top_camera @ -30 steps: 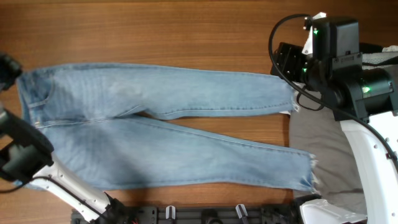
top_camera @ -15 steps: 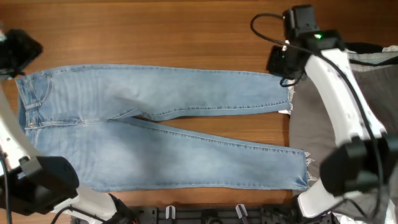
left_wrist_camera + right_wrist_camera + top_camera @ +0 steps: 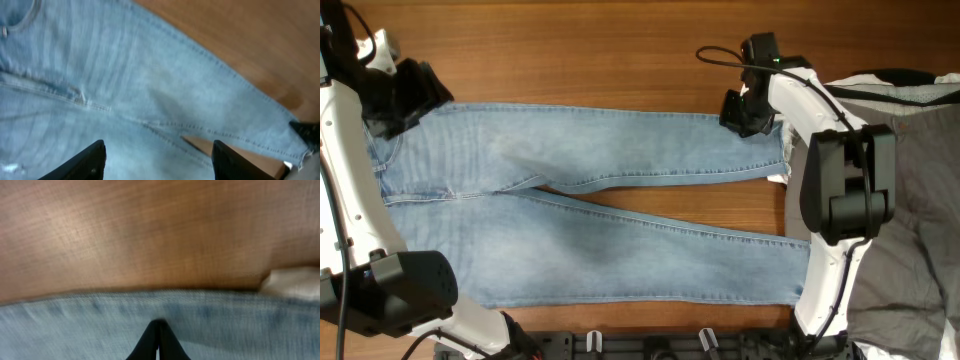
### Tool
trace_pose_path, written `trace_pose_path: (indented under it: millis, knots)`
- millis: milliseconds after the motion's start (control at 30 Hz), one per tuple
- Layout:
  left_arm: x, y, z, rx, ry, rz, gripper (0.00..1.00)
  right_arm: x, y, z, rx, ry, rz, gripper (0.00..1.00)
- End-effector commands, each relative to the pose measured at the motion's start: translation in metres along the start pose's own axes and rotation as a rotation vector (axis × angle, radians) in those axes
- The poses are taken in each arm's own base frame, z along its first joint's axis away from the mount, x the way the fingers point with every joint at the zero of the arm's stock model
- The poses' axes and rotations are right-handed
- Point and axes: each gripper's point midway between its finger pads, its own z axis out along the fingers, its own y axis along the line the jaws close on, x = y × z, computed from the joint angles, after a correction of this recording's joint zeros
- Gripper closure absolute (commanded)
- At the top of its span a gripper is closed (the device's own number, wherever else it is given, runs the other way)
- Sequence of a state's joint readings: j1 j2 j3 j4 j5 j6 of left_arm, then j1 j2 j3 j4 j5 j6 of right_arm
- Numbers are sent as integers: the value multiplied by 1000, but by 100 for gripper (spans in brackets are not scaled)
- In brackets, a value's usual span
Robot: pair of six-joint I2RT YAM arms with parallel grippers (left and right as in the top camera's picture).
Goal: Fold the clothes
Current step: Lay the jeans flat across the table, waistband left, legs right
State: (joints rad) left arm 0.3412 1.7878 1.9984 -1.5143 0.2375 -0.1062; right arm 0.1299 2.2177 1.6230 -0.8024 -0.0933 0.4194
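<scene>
The light-blue jeans [image 3: 590,200] lie flat across the wooden table, waist to the left, both legs running right to frayed hems. My left gripper [image 3: 415,95] hovers over the waist's far corner. In the left wrist view this left gripper [image 3: 159,162] is open, with denim [image 3: 100,75] below and nothing between its fingers. My right gripper [image 3: 740,112] is over the far leg close to its hem. In the right wrist view the right gripper [image 3: 159,330] is shut, tips pressed together above the denim [image 3: 75,325]; no fold of cloth shows between them.
Grey trousers [image 3: 910,220] are spread at the right end of the table, with a pale garment [image 3: 905,92] at their far edge. Bare wood [image 3: 580,50] runs along the far side of the jeans. The arm mounts [image 3: 650,345] line the near edge.
The right arm swung left from the grey trousers to the far leg's hem end, and its gripper shut. The left gripper came in over the waist corner and opened wider.
</scene>
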Motion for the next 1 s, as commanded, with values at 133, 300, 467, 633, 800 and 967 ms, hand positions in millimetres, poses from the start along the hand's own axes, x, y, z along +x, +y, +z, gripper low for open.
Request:
trace_pose_path:
  millis: [133,300,467,633,800,967]
  knots:
    - [17,7,-7,-44,51,12,27,-70,-41,57,-124,-166,136,83]
    - [20,25,-9,-128,59,-62,29,-118,-12,-39,-354,-338,-68,59]
    - [23,72,-22,-224,43,-302,37,-107,7,-184,-388,-504,-173,46]
    - [26,131,-39,-272,16,-497,37,-30,3,-281,-387,-479,-157,44]
    - [50,183,-40,-299,59,-695,43,45,-12,-307,-348,-346,-122,43]
    - [87,232,2,-317,140,-867,50,76,-21,-295,-321,-224,-89,41]
